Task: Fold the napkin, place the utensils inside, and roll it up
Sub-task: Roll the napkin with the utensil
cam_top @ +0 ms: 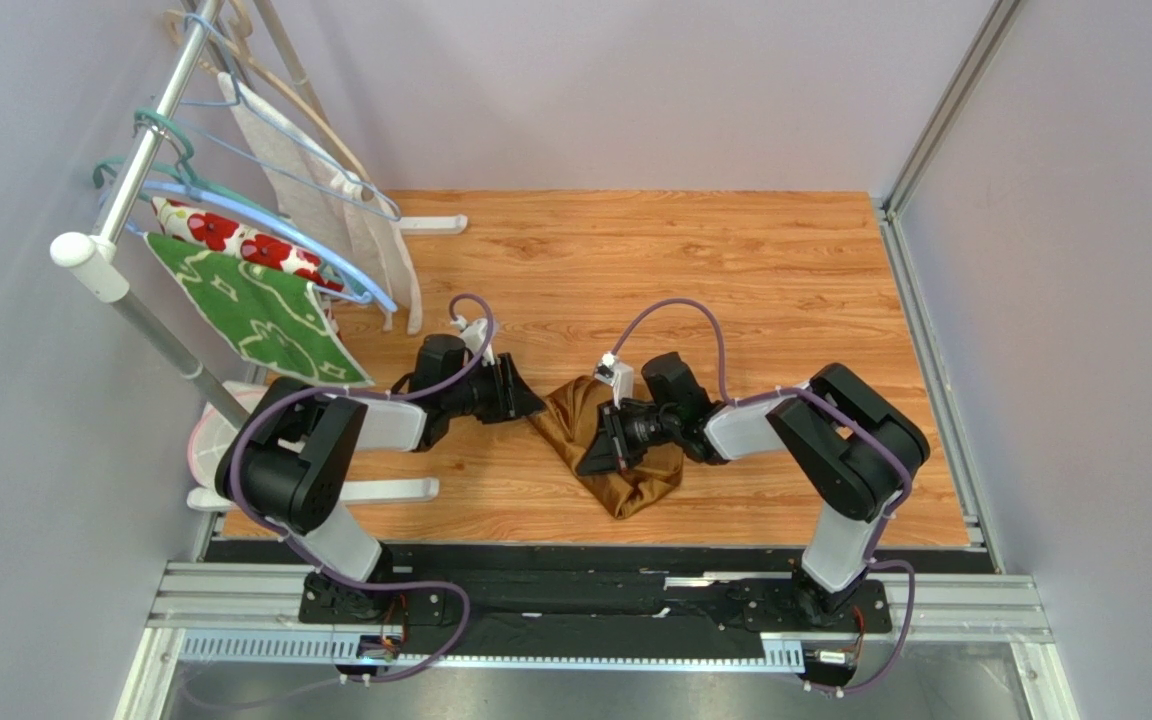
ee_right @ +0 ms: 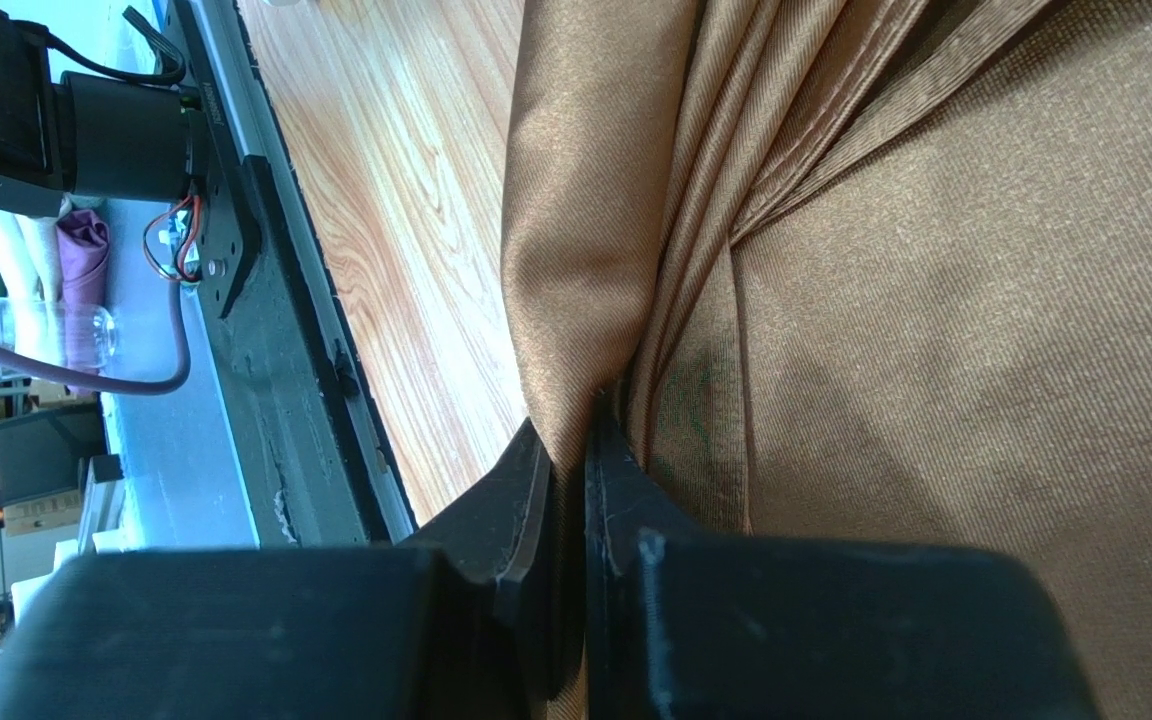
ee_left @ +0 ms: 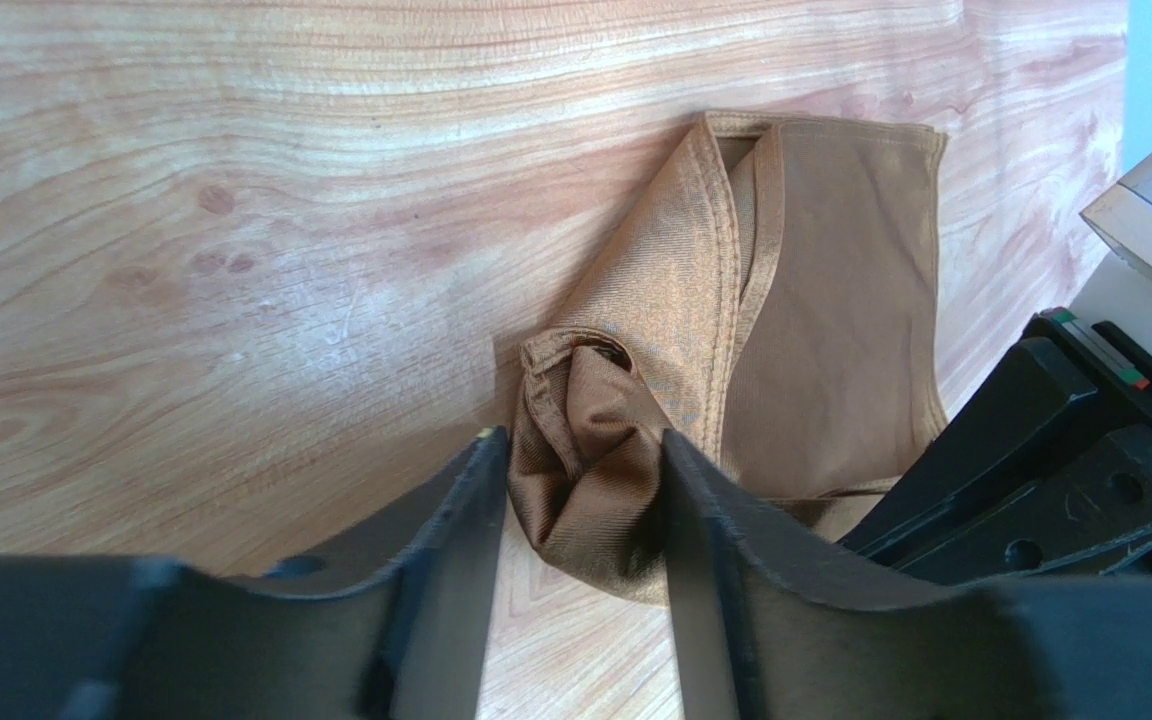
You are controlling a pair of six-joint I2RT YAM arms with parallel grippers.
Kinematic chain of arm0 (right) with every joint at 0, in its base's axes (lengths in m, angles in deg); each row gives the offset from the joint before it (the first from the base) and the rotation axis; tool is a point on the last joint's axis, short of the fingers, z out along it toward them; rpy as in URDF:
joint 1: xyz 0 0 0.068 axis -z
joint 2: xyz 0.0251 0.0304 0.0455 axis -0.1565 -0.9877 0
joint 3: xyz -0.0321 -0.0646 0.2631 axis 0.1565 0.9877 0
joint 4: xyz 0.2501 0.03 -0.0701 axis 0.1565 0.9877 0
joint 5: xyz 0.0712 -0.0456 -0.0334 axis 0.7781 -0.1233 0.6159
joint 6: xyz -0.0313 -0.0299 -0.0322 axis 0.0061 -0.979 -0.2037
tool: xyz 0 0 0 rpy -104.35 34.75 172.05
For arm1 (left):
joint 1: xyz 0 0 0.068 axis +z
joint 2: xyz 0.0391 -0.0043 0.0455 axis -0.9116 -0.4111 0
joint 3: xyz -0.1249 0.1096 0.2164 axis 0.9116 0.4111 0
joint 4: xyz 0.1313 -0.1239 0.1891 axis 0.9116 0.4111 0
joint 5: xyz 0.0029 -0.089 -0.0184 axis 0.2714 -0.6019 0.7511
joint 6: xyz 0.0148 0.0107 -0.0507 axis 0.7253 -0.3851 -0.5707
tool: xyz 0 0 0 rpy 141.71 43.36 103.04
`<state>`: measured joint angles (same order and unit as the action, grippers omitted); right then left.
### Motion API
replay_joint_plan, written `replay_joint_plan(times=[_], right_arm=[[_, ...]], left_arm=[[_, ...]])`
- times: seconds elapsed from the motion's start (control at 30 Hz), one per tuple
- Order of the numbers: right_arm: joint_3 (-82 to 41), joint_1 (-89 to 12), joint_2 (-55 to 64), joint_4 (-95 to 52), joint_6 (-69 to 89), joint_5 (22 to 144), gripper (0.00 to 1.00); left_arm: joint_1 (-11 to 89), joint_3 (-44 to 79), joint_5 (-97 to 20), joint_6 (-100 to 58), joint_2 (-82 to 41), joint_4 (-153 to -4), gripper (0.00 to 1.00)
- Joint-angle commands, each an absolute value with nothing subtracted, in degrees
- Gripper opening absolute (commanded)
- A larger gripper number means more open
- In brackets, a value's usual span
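Note:
The golden-brown napkin (cam_top: 615, 450) lies bunched and partly folded on the wooden table (cam_top: 657, 270), between my two grippers. My left gripper (cam_top: 531, 402) is at its left corner. In the left wrist view (ee_left: 579, 443) the jaws press from both sides on a crumpled, hemmed corner of the napkin (ee_left: 838, 300), a wad's width apart. My right gripper (cam_top: 599, 450) lies over the napkin's middle. In the right wrist view (ee_right: 567, 428) it is shut on a gathered fold of the napkin (ee_right: 958, 300), which fans out in pleats. No utensils are in view.
A clothes rack (cam_top: 132, 195) stands at the far left with hangers, a green leaf-patterned cloth (cam_top: 259, 308) and a white cloth with red flowers (cam_top: 229, 237). A black rail (cam_top: 597, 563) runs along the near edge. Walls close in the back and right. The right arm (ee_left: 1078, 465) shows in the left wrist view.

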<state>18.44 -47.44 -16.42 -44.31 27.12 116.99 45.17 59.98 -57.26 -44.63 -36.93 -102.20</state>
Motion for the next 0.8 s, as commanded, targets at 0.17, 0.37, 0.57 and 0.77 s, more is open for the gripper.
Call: replay_joint_plan(times=[0.17, 0.37, 0.57, 0.77], right_arm=[[18.4, -47.1, -19.3, -33.8, 22.0, 111.0, 0.00], [14.6, -47.2, -16.6, -26.6, 19.3, 108.7, 0.10], [8.1, -48.1, -10.7, -14.9, 15.0, 104.6, 0.44], [5.8, -54.1, -3.5, -12.2, 13.3, 92.6, 0.51]], left_arm=[[44.4, 57.2, -60.0, -44.8, -40.7, -105.3, 0.22], [44.4, 54.6, -58.9, -42.3, -40.0, -95.5, 0.00], [43.5, 47.4, -53.0, -35.3, -38.1, -76.3, 0.00], [43.2, 42.7, -53.4, -32.8, -40.6, -66.7, 0.00]])
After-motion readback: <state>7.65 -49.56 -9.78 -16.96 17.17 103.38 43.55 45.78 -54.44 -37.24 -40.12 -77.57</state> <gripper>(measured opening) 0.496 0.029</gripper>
